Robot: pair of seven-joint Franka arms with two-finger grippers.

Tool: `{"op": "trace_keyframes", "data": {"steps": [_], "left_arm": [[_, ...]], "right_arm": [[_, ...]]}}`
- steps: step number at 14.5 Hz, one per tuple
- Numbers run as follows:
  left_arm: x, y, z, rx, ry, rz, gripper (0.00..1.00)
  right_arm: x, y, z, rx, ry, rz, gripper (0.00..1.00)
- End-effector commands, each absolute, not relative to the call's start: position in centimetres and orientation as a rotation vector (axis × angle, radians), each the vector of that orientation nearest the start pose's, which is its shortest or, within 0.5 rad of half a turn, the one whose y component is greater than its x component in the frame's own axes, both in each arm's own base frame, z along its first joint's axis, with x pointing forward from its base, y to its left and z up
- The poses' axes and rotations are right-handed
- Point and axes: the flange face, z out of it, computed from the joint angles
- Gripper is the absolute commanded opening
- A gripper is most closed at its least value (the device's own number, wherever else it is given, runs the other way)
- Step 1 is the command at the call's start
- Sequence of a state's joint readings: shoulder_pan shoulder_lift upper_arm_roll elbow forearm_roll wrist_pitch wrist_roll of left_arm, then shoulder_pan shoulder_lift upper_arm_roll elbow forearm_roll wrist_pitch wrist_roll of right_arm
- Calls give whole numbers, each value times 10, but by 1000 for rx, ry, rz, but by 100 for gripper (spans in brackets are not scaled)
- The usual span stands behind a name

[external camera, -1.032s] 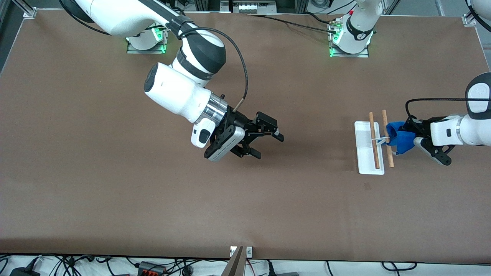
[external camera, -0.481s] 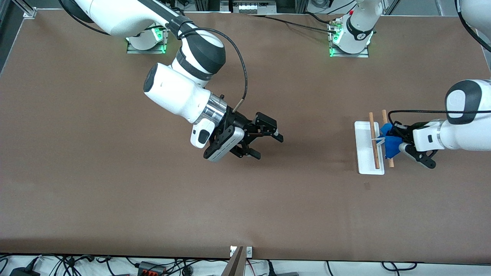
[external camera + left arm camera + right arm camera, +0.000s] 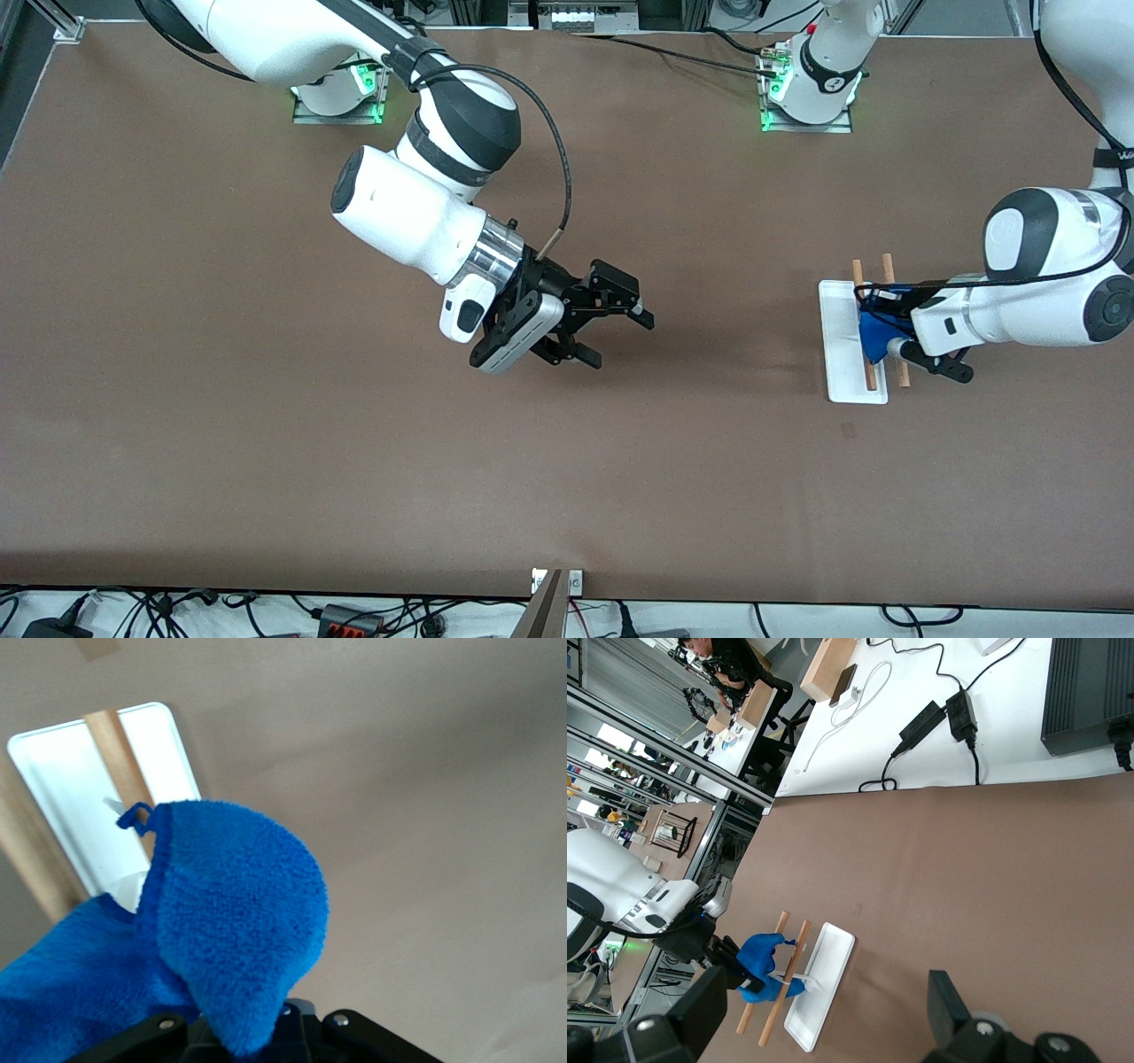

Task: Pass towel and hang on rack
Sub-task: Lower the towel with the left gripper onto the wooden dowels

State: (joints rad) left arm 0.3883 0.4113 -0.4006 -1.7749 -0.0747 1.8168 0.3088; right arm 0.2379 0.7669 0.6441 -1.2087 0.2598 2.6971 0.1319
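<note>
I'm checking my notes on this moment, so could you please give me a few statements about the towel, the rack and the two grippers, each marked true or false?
1. The left gripper is shut on the towel. True.
2. The towel lies flat on the table. False: it is bunched in the left gripper, over the rack.
3. The right gripper is open and holds nothing. True.
4. The right gripper is over the rack. False: it waits over the middle of the table, apart from the rack.
5. The rack has two wooden bars above a white base. True.
</note>
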Motion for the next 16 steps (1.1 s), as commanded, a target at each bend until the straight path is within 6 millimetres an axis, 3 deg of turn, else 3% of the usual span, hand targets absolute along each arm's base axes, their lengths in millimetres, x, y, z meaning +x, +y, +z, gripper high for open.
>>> {"op": "trace_keyframes", "data": {"steps": [1,5,8,16], "left_arm": [[602,-4,327,-3335,435,491,3],[599,-8,311,-3341,423,435,4],[599,-22,309,-3337,407,429,6],[600,-29,307,-3336,372,434,8]], "right_arm": [[633,472,475,-2200,-253,-550,100],[633,472,475,-2198,-250,-552,100],[634,471,475,-2199,-250,-554,100],[634,471,476,-2198,-253,-557,100]]}}
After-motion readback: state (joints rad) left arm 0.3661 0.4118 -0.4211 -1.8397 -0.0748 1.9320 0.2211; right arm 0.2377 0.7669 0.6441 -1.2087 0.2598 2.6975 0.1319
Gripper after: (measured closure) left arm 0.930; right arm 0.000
